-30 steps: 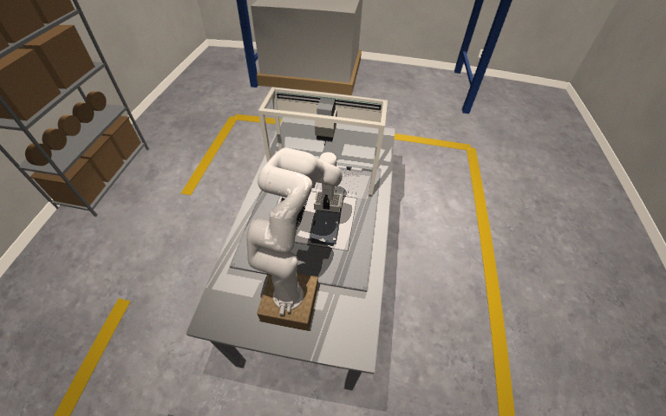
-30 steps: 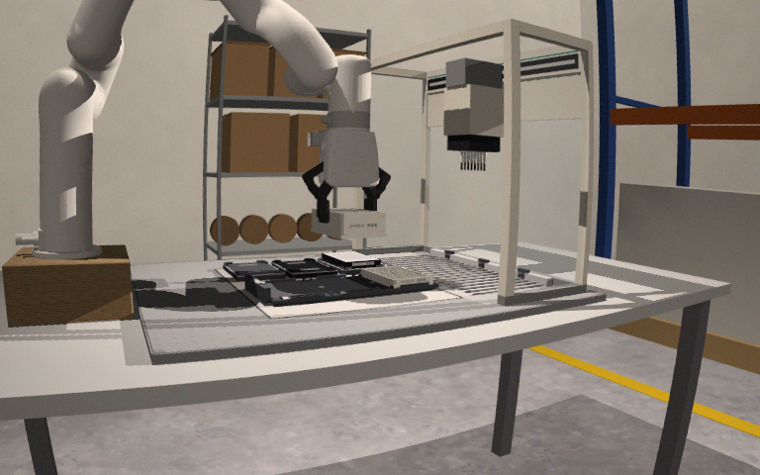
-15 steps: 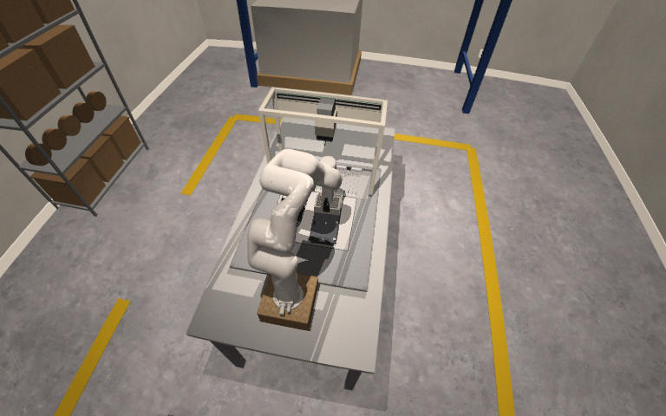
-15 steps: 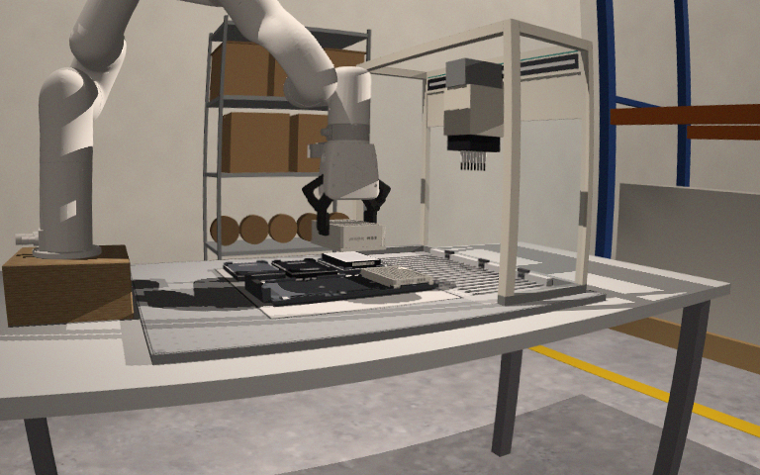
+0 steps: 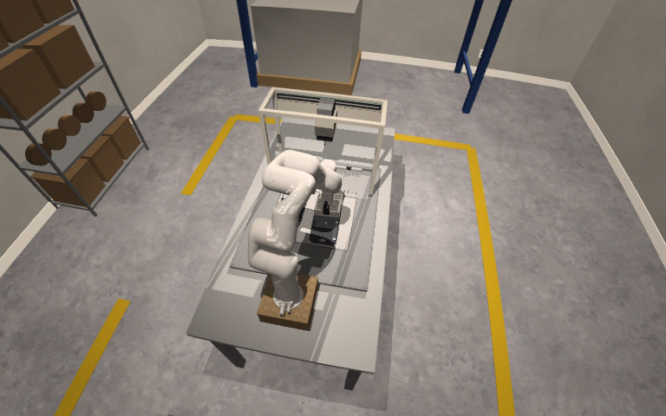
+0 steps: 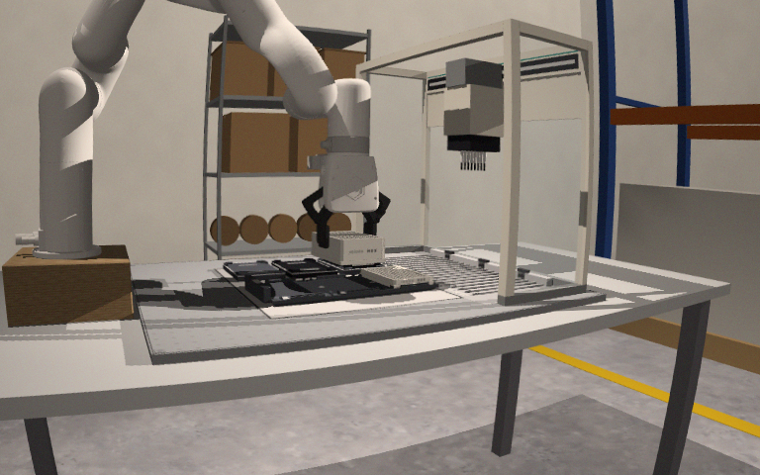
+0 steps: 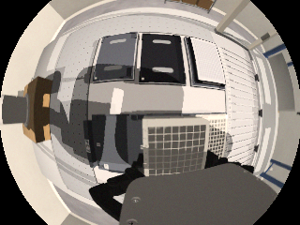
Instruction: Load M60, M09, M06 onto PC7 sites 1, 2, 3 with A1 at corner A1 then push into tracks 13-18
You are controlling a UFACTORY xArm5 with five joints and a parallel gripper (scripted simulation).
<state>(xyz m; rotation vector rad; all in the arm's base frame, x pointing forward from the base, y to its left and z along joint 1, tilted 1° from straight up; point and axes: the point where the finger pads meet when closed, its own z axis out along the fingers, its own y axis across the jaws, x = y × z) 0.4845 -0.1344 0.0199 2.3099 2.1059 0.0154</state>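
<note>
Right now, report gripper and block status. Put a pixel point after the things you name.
Gripper [image 6: 346, 237] [image 7: 173, 160] shut on deep-well block [image 6: 349, 250] [image 7: 175, 142]. Block above carrier [image 6: 335, 290] [image 7: 105, 141], beside 96-well plate [image 6: 396, 275] [image 7: 217, 127]. No obstruction seen.

The side of the deep-well block [image 5: 335, 214] [image 6: 358, 250] [image 7: 175, 145] bears two dark prints: a longer word too blurred to read, and a short code beginning with M, its other characters unclear. Small pale marks on the plate carrier [image 5: 325, 223] [image 6: 331, 286] [image 7: 103, 141] are too small to read.
</note>
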